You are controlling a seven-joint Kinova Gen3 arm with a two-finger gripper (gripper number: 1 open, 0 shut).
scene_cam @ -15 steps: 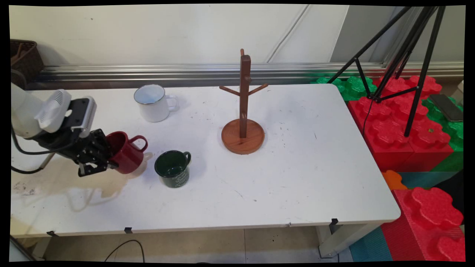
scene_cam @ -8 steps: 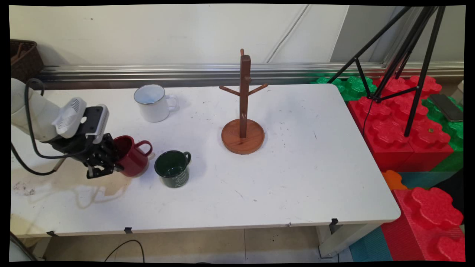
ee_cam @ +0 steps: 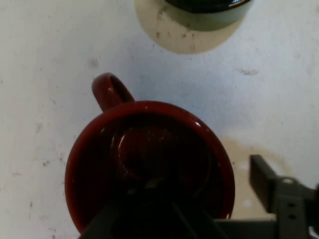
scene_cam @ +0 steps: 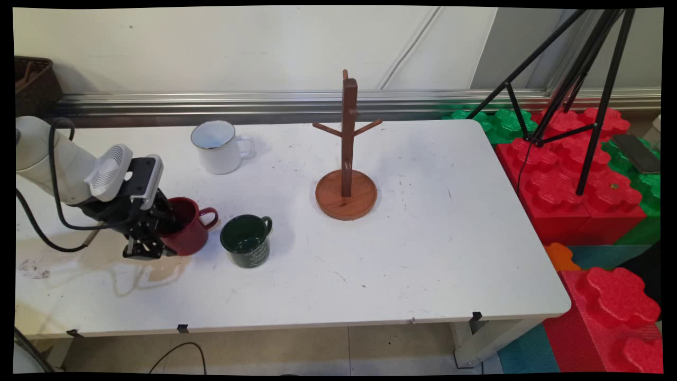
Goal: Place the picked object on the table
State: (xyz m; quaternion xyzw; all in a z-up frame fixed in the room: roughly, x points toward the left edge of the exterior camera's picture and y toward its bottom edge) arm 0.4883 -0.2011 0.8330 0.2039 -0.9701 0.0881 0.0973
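Observation:
My gripper point(scene_cam: 157, 239) is open at the red mug point(scene_cam: 189, 231) at the table's left side, one finger inside its rim and one outside. The mug's base is at the white table point(scene_cam: 423, 254), with its handle pointing right. The hand view looks straight down into the red mug point(ee_cam: 149, 164), with the gripper point(ee_cam: 207, 181) at its lower right rim and the outer finger point(ee_cam: 264, 179) beside the wall. A dark green mug point(scene_cam: 246, 241) stands just right of the red one, apart from it; its edge point(ee_cam: 204, 7) shows at the top of the hand view.
A white enamel mug point(scene_cam: 217, 146) stands behind, towards the wall. A wooden mug tree point(scene_cam: 346, 159) with bare pegs stands mid-table. Brownish stains mark the table under the gripper. Red and green foam blocks and a black tripod point(scene_cam: 576, 79) are off the right edge.
The gripper has carried the red mug down and to the right, from tilted above the table to nearly upright with its base at the surface, closer to the green mug.

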